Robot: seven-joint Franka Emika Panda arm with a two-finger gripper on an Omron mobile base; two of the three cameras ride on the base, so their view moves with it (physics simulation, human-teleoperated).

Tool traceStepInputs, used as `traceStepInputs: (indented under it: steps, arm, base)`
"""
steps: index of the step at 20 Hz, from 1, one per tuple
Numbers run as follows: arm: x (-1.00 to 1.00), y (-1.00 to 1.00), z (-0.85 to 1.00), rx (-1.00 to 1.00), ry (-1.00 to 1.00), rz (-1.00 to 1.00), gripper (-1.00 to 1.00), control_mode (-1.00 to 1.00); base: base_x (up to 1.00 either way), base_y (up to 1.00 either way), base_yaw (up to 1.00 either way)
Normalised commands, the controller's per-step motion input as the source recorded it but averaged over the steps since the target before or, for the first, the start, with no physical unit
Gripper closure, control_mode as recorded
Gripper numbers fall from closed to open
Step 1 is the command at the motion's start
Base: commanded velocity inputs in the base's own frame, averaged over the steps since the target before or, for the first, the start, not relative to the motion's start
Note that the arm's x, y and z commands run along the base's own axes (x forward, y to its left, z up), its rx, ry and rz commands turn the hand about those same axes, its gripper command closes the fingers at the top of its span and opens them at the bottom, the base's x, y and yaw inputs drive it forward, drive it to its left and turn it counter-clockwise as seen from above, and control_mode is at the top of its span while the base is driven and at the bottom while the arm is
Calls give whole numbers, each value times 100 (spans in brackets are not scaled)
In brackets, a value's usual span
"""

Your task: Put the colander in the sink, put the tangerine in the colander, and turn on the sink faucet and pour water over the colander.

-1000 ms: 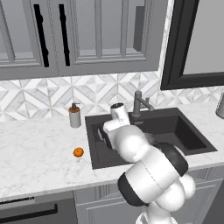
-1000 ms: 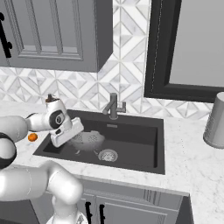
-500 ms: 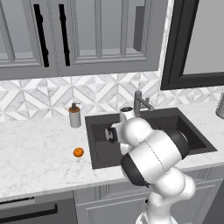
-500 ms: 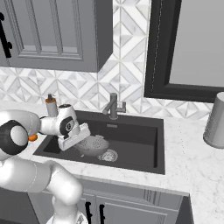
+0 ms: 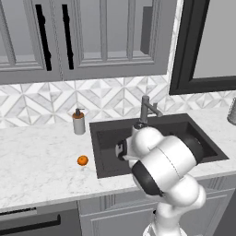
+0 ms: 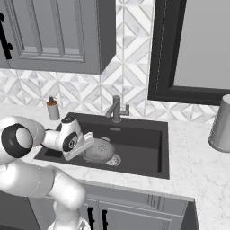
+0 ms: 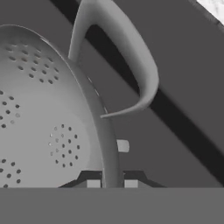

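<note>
My claw (image 7: pixel 108 183) is closed tight on the rim of the colander (image 7: pixel 43 113); in the hand view the thin metal edge runs straight down between my two finger tips (image 7: pixel 92 183), and one loop handle (image 7: pixel 131 65) curves out past the rim above them. The bowl's perforated inside fills the left of that view, with the dark wall of the sink (image 7: pixel 175 87) behind it.

From the right base view, the colander (image 6: pixel 99 151) hangs tilted inside the sink (image 6: pixel 143 148), low over the basin floor and partly covering the round silver drain (image 6: pixel 115 160). I cannot tell whether its underside touches the floor. My claw (image 6: pixel 88 142) reaches it from the left side of the basin.

In the left base view my own arm hides the colander, and my wrist sits over the left part of the sink (image 5: pixel 105 152).

The tangerine (image 5: pixel 82 160) lies on the marble surface (image 5: pixel 37 166) just left of the sink's front left corner, well apart from my claw. The faucet (image 5: pixel 146 109) stands upright behind the back edge of the basin, its short spout angled toward the right; in the right base view the faucet (image 6: pixel 117 108) shows no water running. A soap dispenser (image 5: pixel 79 122) stands on the surface near the wall, left of the sink.
</note>
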Motion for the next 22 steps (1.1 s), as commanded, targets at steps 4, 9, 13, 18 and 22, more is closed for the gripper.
traceStepInputs:
  steps: [4,9,13,18,22]
  arm:
    - [34,30,0,-2,-12,-44,100,-100]
    - [29,16,0,-8,-11,-48,100,-100]
    - [35,10,0,-14,-13,-52,100,-100]
    - [47,24,0,-14,-16,-49,100,-100]
    - [42,19,0,-11,-14,-46,100,-100]
  base:
    - [0,0,0]
    - [0,0,0]
    - [0,0,0]
    - [0,0,0]
    - [0,0,0]
